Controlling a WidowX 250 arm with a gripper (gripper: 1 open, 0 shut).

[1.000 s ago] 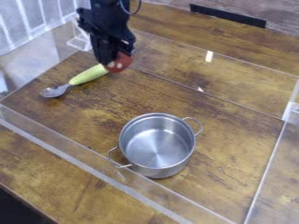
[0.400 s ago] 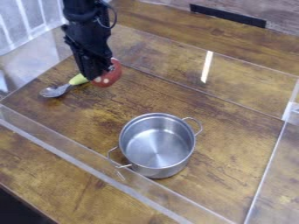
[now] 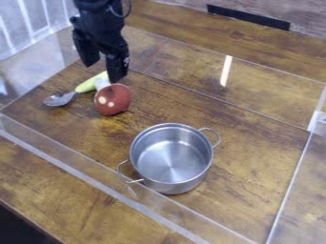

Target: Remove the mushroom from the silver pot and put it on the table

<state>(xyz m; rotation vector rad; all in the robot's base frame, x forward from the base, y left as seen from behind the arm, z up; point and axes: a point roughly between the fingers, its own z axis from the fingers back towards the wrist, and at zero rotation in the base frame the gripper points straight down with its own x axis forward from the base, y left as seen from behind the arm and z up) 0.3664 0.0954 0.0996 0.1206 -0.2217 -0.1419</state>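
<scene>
Landmark: silver pot [image 3: 171, 158], upright, near centre of the table [image 3: 254, 105], interior bare and shiny.
Mushroom [image 3: 112, 98]: out of the pot, lying on the wood up and left of the pot, well apart from it; reddish cap visible, stem not clearly visible.
Gripper [image 3: 102, 67]: above and just behind the mushroom, further up-left from the pot; fingers apart, nothing between them, no contact with the mushroom as far as visible.
Other item: grey spoon [image 3: 59, 98] with yellow-green handle [image 3: 88, 83], left of the mushroom, far side from the pot; handle partly hidden behind the gripper.
Acrylic strips [image 3: 76, 157]: bordering the work area, one running just in front of the pot.
Done: mushroom removed from pot, resting on table, apparently let go.
Left: judged almost nothing; only clearing the arm away from the mushroom.
Risk: mushroom round, could roll if nudged during retreat.
Progress: judged essentially complete.
</scene>
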